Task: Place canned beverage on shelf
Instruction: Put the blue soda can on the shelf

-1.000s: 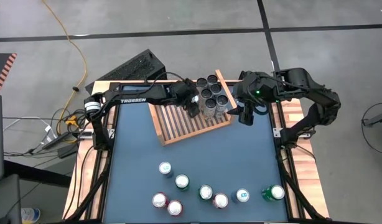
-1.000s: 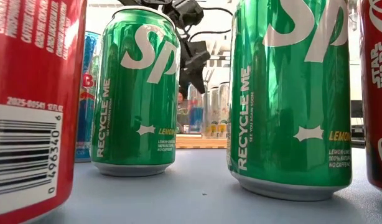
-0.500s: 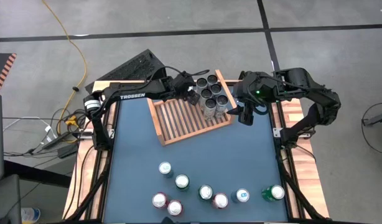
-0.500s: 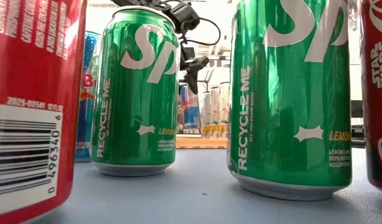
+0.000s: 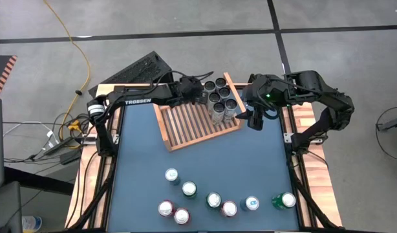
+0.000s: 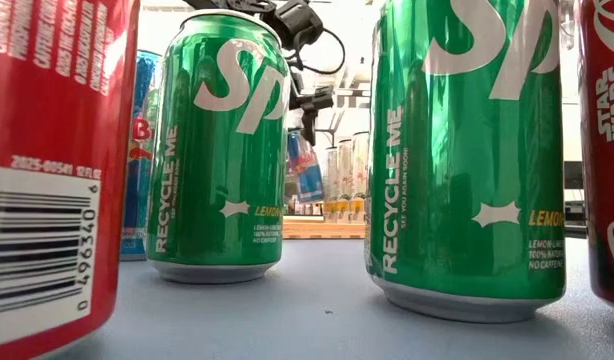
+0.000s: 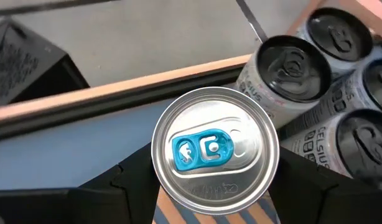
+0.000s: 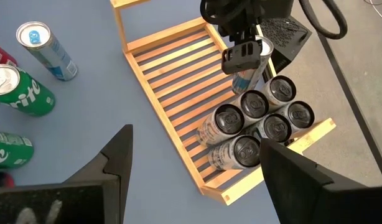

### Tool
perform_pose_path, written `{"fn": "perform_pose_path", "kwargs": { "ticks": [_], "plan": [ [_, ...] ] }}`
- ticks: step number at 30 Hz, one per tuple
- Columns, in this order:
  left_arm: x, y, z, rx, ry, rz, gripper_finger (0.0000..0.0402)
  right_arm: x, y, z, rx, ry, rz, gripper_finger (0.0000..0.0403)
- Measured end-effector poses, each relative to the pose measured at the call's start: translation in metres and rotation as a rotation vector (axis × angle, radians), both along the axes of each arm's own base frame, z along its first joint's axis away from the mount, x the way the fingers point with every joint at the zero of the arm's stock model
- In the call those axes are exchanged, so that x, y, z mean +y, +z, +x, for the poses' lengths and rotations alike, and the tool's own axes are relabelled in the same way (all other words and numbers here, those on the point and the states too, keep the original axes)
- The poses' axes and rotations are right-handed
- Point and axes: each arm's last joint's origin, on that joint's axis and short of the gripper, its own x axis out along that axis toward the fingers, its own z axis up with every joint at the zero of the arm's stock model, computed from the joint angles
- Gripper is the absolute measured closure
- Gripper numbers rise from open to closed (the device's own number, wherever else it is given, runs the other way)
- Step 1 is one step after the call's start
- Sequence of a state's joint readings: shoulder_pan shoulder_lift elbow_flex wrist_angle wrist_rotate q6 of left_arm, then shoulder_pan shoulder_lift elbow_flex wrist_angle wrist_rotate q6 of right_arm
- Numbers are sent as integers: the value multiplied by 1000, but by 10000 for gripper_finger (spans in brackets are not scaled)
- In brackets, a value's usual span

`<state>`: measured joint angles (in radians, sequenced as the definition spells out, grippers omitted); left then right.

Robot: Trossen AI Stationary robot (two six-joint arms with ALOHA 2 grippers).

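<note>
- The left arm reaches along the far edge of the table [image 5: 205,162], and the left gripper [image 5: 200,95] sits over the far corner of the shelf [image 5: 189,126].
- Its fingers [image 7: 125,177] are closed on a silver can with a blue tab [image 7: 214,149], held tilted above the slats; in the right wrist view the same can [image 8: 250,65] hangs just beside the packed cans.
- The shelf lies at an angle near the table's far side, its slatted base mostly bare.
- Six dark-topped cans [image 5: 219,97] stand in a tight cluster at the shelf's far right end, close beside the held can and leaving a wide bare stretch next to them.
- The right gripper [image 5: 255,120] hovers just off the shelf's right end, near the cluster, its fingers [image 8: 116,162] spread apart and holding nothing.
- Along the table's near edge stands a loose row of cans: a red one [image 6: 47,150], two green ones [image 6: 217,150], and others [image 5: 252,204].
</note>
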<state>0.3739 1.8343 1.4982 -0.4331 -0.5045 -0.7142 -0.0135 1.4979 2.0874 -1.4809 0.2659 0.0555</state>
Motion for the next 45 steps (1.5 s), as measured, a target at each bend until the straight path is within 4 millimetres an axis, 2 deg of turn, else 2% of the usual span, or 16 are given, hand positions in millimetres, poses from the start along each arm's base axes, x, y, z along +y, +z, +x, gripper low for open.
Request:
{"fn": "perform_pose_path", "kwargs": {
  "ticks": [13, 24, 38, 45],
  "plan": [
    [-11, -4, -2, 9, 124, 1, 172, 0, 0, 0, -2, 1, -2, 143],
    [-10, -32, 8, 30, 142, -87, 172, 2, 0, 0, 3, 7, 0, 143],
    [-8, -26, 10, 42, 121, -47, 172, 9, 0, 0, 4, 43, -2, 143],
    [-5, -29, 9, 77, 130, -28, 172, 9, 0, 0, 4, 42, -2, 143]
  ]
}}
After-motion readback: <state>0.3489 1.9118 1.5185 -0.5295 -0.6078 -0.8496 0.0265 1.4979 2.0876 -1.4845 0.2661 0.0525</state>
